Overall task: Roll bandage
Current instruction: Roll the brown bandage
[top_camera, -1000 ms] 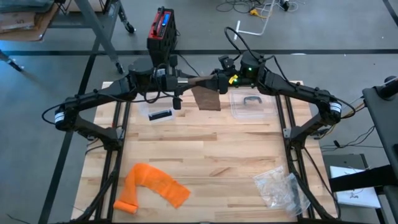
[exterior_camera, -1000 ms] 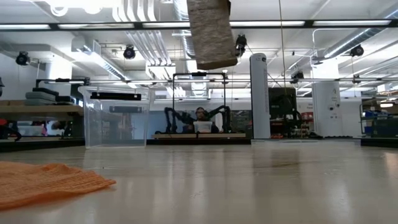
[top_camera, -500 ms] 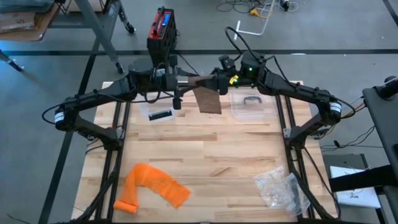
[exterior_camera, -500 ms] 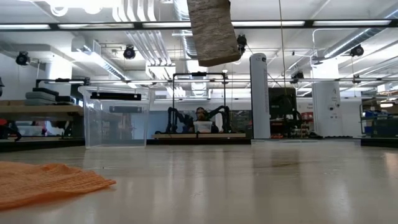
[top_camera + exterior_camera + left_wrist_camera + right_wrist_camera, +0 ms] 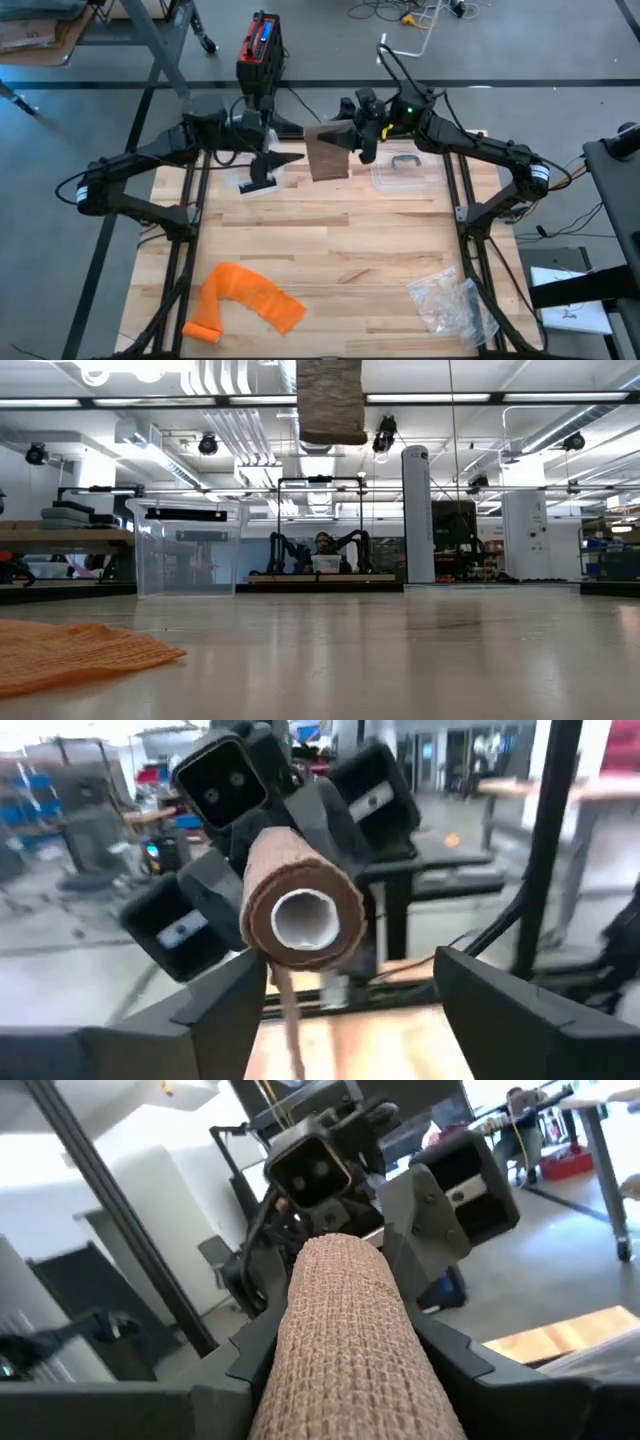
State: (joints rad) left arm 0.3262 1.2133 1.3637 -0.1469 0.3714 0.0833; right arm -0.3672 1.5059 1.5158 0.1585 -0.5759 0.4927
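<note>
— The left gripper (image 5: 283,158) just let go and backed off, fingers wide.
— Right gripper (image 5: 352,137) clamps the bandage (image 5: 325,152) above the counter (image 5: 340,240). Mostly rolled; a tail hangs.

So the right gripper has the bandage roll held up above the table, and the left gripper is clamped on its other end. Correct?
Not quite. The right gripper does hold the bandage roll up above the table, but the left gripper is open and drawn back from the roll's end, not clamped on it. The left wrist view shows this.
</note>
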